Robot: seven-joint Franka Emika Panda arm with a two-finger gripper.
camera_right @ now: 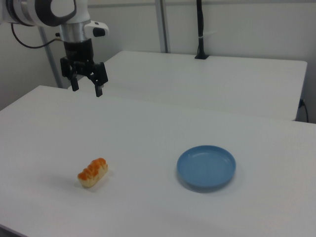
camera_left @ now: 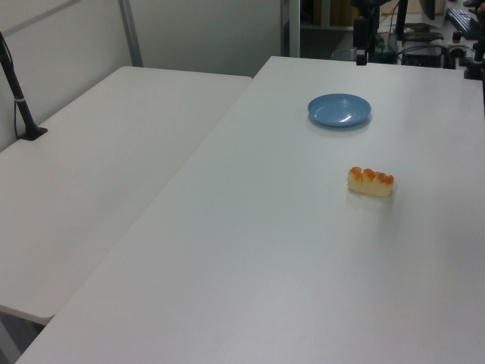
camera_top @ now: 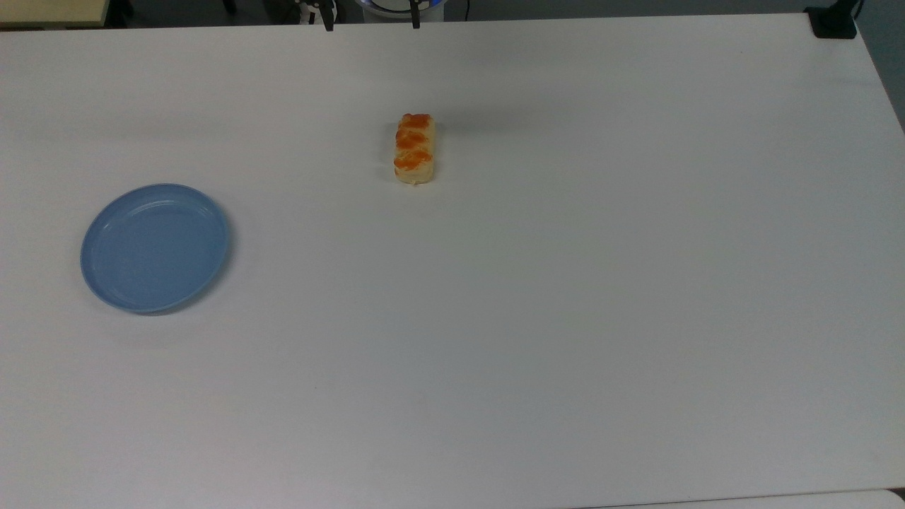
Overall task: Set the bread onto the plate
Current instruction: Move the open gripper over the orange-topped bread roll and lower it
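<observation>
the white table (camera_top: 565, 318) spans the whole workspace you are looking at, and a second white table (camera_right: 207, 81) butts against it along one long edge. the panda arm (camera_right: 47, 11) hangs above the near table's far corner in the right view, wrist pointed straight down, likely parked high so that nothing on the surface is blocked from the cameras. the light-blue plate (camera_top: 155, 247) lies flat on the table at the top view's left, rim up, with nothing in it. the gripper (camera_right: 87, 90) is well above the tabletop with its two fingers spread wide apart and nothing between them; in the top view you see its fingertips just over the table's upper edge. the bread roll (camera_top: 414, 149) rests on the table near the middle of the top view, well apart from the plate, glazed orange patches facing up, long axis running up and down the top view. judged from this layout, the task has not yet begun: you would first bring the spread fingers down across the roll's narrow width, since that span suits the opening better than its length, then carry it toward the top view's left to the plate
</observation>
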